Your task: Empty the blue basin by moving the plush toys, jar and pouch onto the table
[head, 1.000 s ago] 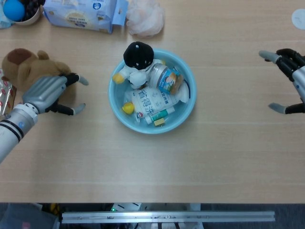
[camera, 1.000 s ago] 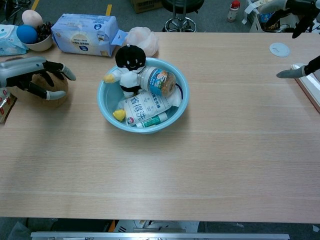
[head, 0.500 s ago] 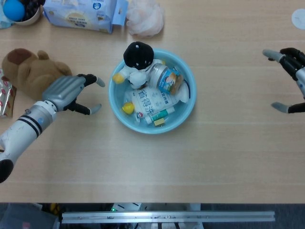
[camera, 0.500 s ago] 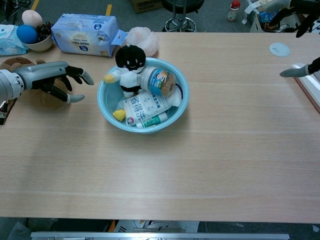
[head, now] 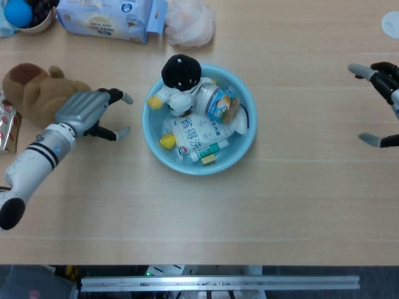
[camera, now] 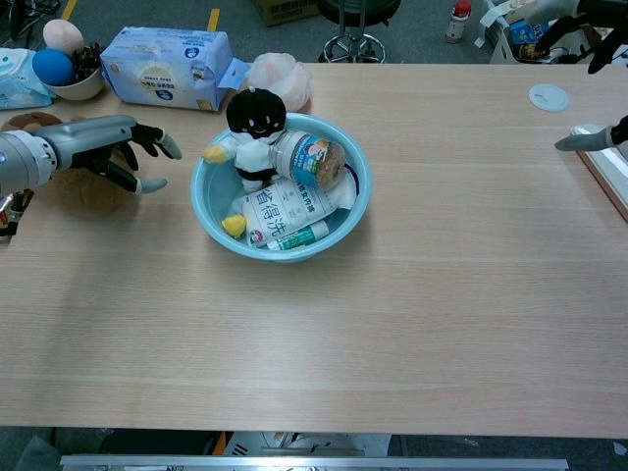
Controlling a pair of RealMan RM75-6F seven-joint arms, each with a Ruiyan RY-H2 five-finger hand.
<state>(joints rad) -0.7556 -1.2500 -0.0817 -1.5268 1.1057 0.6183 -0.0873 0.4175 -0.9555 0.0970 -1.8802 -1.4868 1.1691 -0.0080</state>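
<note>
Left hand (head: 87, 112) hovers over the table just left of the blue basin (head: 246, 140), fingers spread and holding nothing; thumb and fingertips point toward the basin rim without touching it. Right hand (head: 383, 103) sits at the far right edge of the scene, well apart from the basin, only partly in view, fingers apart with nothing between them.

Basin stands near the middle of the table (head: 218, 218). Inside it: a black-headed plush toy (head: 177, 81) upright against the far-left rim, a jar (head: 218, 103) lying on its side just right of the toy, and a white pouch (head: 196, 132) with printed lettering lying flat beneath both, toward the near side. A small tube (head: 209, 149) lies on the near edge of the pouch.

A brown plush toy (head: 34, 93) lies on the table at the left, just behind the left hand. Along the far edge: a blue tissue pack (head: 106, 18), a pale pink fluffy item (head: 190, 23) and a bowl holding a blue ball (head: 19, 12)
</note>
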